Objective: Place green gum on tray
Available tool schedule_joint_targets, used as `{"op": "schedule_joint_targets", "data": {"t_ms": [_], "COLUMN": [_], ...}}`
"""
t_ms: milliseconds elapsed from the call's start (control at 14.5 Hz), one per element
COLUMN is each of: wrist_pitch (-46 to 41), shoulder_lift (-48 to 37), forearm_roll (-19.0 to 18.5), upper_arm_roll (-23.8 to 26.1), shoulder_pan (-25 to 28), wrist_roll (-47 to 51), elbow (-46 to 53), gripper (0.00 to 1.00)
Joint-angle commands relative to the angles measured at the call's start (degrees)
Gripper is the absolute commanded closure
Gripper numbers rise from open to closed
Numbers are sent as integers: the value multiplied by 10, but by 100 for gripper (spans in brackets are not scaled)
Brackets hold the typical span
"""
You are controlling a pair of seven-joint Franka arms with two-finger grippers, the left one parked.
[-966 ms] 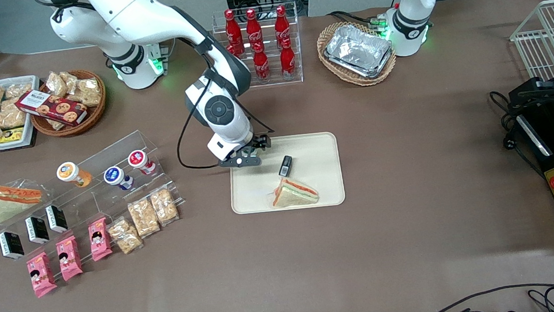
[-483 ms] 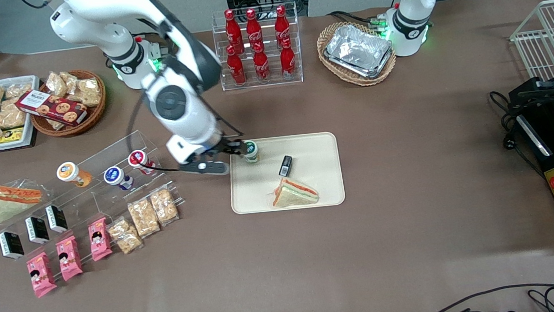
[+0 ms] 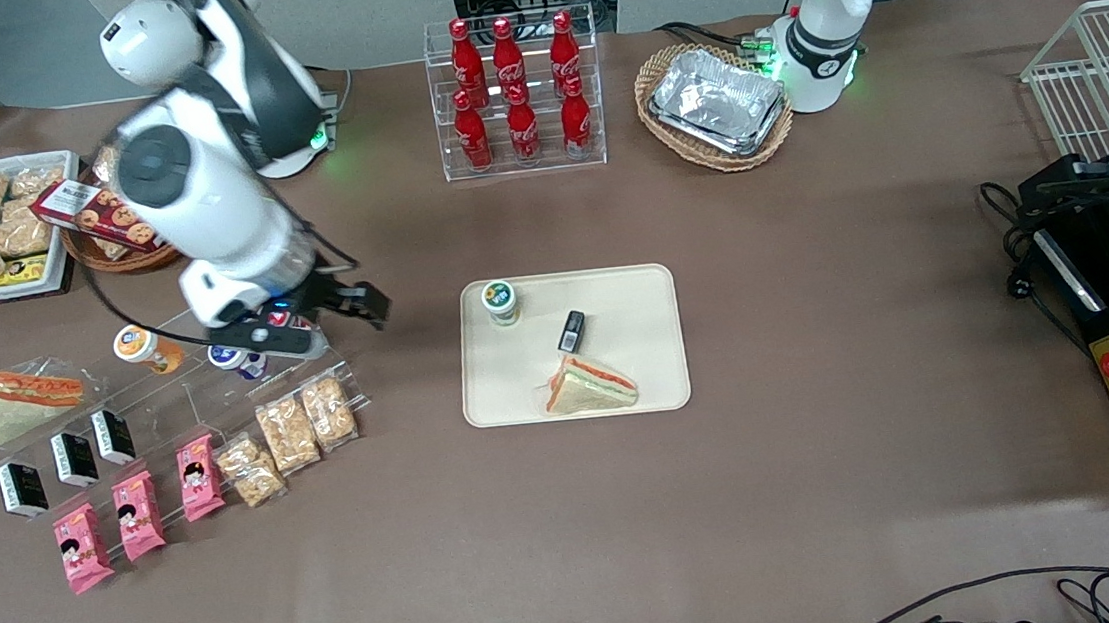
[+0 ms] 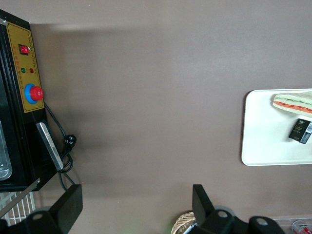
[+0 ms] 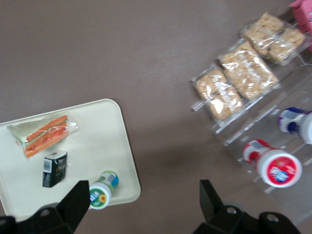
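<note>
The green gum [image 3: 499, 301] stands upright on the cream tray [image 3: 621, 386], in the tray's corner farthest from the front camera and toward the working arm's end. It also shows in the right wrist view [image 5: 101, 193], near the tray's rim [image 5: 124, 146]. My right gripper [image 3: 360, 305] is open and empty. It hangs above the table between the tray and the clear acrylic rack, well apart from the gum. In the right wrist view the gripper [image 5: 144, 204] has the tray's corner, the gum and some table between its spread fingers [image 5: 78, 201]. The tray's edge shows in the left wrist view [image 4: 253, 146].
A sandwich [image 3: 589, 387] and a small black box [image 3: 571, 330] lie on the tray. The acrylic rack [image 3: 214, 321] holds orange-, blue- and red-lidded bottles [image 5: 278, 168], with snack packets [image 3: 289, 433] in front. A cola bottle rack [image 3: 515, 94] and a wicker basket of foil trays [image 3: 715, 105] stand farther away.
The gripper has let go of the green gum on the tray, opened, and swung away toward the acrylic rack at the working arm's end. The gum stays standing on the tray.
</note>
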Motion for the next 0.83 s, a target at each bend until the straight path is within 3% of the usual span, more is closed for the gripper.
{"op": "schedule_joint_targets", "data": {"t_ms": [0, 138, 483, 759], "wrist_pitch": [-101, -138, -180, -207], "shoulder_lift": [-13, -13, -12, -6], "forearm_roll": [-16, -34, -33, -33], "upper_arm_roll": [-45, -70, -158, -191], "shoulder_pan": [3, 3, 2, -3], "wrist_roll": [-38, -74, -228, -297], "elbow": [70, 105, 145, 175], "gripper": [0, 0, 0, 0]}}
